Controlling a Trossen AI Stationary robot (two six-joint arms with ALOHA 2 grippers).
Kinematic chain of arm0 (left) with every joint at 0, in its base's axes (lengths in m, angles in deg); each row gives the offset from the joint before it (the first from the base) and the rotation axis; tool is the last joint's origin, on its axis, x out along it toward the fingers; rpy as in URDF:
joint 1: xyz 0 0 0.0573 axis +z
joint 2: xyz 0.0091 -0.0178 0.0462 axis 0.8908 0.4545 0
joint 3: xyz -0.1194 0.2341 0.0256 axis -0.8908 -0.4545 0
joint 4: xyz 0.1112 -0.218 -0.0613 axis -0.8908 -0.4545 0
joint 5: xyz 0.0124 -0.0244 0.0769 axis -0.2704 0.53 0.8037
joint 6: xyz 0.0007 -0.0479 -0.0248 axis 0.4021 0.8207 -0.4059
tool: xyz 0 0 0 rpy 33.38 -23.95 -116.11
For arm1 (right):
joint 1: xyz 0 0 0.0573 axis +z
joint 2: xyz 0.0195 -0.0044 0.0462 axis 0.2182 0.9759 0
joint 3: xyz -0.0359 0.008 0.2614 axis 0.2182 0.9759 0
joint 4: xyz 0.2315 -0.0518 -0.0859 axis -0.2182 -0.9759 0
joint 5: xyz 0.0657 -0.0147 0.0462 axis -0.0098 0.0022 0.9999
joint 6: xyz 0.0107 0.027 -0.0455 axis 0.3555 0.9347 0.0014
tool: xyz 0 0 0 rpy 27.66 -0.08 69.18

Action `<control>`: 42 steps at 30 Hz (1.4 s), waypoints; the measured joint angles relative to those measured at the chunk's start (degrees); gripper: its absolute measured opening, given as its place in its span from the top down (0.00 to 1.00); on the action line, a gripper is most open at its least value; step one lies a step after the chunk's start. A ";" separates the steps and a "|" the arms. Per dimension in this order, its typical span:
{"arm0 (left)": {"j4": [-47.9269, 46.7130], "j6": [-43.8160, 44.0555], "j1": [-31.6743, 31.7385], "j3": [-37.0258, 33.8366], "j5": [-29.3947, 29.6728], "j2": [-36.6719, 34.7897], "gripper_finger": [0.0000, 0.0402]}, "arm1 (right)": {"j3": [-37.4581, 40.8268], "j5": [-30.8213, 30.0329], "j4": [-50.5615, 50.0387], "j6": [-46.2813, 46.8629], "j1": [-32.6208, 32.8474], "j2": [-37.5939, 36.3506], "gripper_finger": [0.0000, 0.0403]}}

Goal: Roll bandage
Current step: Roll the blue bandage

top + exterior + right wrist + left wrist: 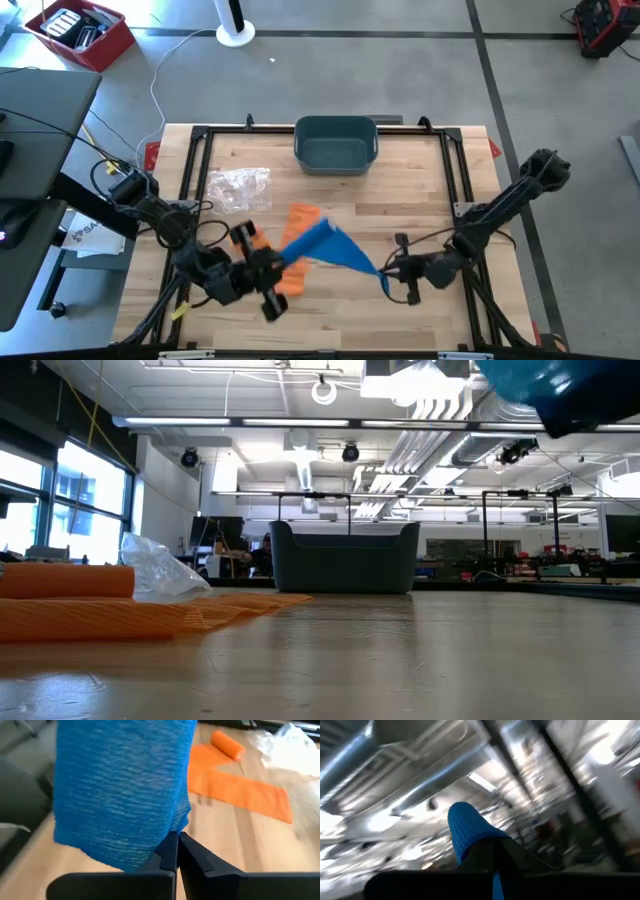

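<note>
A blue bandage (pixel 325 243) hangs in the air as a spread strip between my two grippers, above the middle of the table. It also shows in the low view (pixel 560 390) at the top right. My left gripper (pixel 272 262) is shut on the bandage's left end. My right gripper (pixel 388 277) is shut on its right end. An orange bandage (pixel 297 240) lies partly under the blue one, with a rolled end (pixel 305 213) toward the left and a flat strip (pixel 240 790) on the wood. My left gripper pinches the blue bandage's left end (pixel 470 837) between its two fingers, and a short stub of cloth sticks out past the fingertips. This end is lifted clear of the table. My right gripper pinches the blue bandage's right end (pixel 167 832) between its two shut fingers, coming level from the table's right. The cloth widens away from the fingers and is held clear of the table.
A dark grey bin (pixel 336 142) stands at the far middle of the table. A crumpled clear plastic bag (pixel 240 187) lies at the far left. Black rails (pixel 200 150) frame the table's edges. Bare wood (pixel 420 210) shows at the far right.
</note>
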 joint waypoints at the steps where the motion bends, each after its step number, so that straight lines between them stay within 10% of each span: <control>1: 0.42 -1.55 0.26 0.06 2.09 -0.78 1.00 | -0.44 -1.18 -0.13 1.38 0.90 0.00 1.00; 21: 0.23 -12.56 -0.79 -1.76 29.72 -3.64 1.00 | -2.67 5.42 -2.77 12.06 8.47 0.31 1.00; 31: 0.17 -7.46 -3.65 -6.18 33.06 -3.64 1.00 | -2.67 7.50 1.48 30.31 16.81 8.24 1.00; 42: 0.65 -0.67 1.78 -13.03 36.86 -3.62 1.00 | -15.37 1.25 -1.53 29.99 26.92 8.96 1.00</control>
